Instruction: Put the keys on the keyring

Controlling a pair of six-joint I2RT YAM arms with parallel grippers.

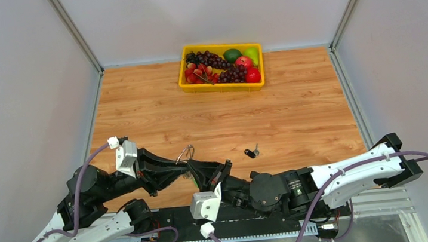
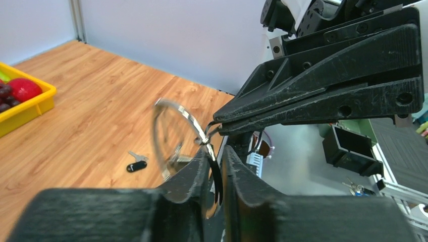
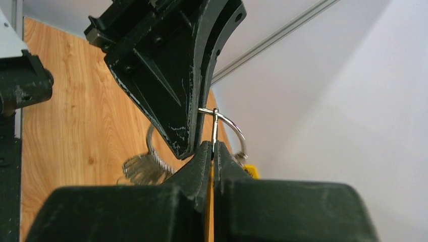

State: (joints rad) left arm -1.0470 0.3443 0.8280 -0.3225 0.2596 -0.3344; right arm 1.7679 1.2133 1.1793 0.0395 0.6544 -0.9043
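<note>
right pincer: my right pincer is clamped tight on the keyring, with the thin wire nipped right at the tips.
left pincer: my left pincer shows just a narrow slit. The ring wire runs down through it, and honestly I can't tell if the pads press on it.
where they meet: tip to tip, low and a bit left of centre in the top view, with the ring standing up just above the tips.
hanging bunch: a blurry silver bunch dangles off the ring's lower left in my right wrist view. It looks like key blades, but it's too soft to call the head colours.
loose key: one black-headed key lies flat on the table, just right of the pincers near the middle of the top view, apart from the ring.
long axis: it runs lower left to upper right from above, black head at the lower left, silver blade pointing to the upper right.
view differences: the left wrist view catches that loose key at lower left, and the right wrist view doesn't show it at all. Only the top view shows the whole layout.
further out: a yellow basket of fruit sits at the far edge, top centre, well apart from everything else.
</note>
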